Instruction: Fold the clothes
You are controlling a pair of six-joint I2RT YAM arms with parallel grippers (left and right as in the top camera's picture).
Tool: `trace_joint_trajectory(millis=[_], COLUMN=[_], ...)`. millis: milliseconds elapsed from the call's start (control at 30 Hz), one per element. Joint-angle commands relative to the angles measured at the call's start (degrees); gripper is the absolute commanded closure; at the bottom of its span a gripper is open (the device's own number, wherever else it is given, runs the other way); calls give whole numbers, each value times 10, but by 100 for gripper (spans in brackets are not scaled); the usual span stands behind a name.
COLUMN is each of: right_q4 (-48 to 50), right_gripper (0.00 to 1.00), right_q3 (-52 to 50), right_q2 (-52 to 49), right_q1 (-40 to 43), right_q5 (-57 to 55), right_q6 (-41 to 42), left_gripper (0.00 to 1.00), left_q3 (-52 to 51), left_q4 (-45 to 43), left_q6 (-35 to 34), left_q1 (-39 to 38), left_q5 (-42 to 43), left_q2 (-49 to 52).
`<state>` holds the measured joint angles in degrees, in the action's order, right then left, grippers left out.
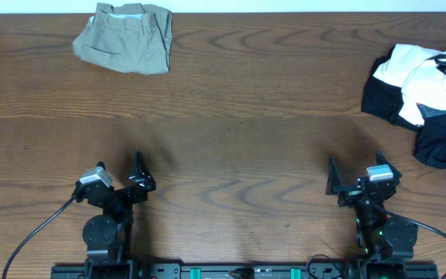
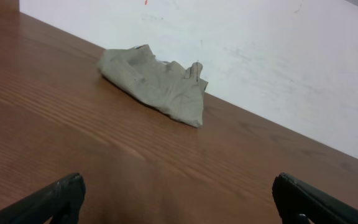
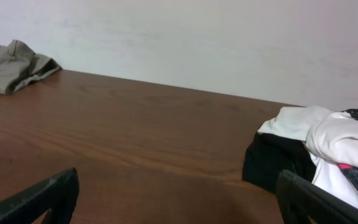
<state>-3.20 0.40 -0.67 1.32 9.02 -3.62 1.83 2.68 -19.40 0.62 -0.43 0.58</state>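
You are looking at one khaki garment (image 1: pixel 124 37), which is lying bunched and wrinkled at about 11 o'clock on the tabletop (image 1: pixel 231 101), close to the far edge. Your left end effector (image 2: pixel 178 198) is hovering at 7 o'clock with its fingers spread wide and nothing between them. Your right end effector (image 3: pixel 179 196) is hovering at 5 o'clock, likewise spread and empty. One heap of black and white garments (image 1: pixel 424 85) is sitting at 2 o'clock.

The reach is where you are risking trouble. The khaki piece is lying well apart from both arms, so a stretched left arm may be pinching only the top layer, dragging the bundle or nudging it over the far edge. A right arm crossing over may be snagging the heap.
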Motion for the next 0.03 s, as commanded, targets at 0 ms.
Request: trace_joint_trajectory(millis=[0], right_q4=[-2], right_gripper=[1], right_q3=[-1], right_q2=[3], right_q1=[-5], right_q5=[3], right_q6=[-7], left_gripper=[2], left_q3=[-16], left_q4=[13], left_q6=[12], left_q1=[0], left_q5=[-16], left_q2=[-3])
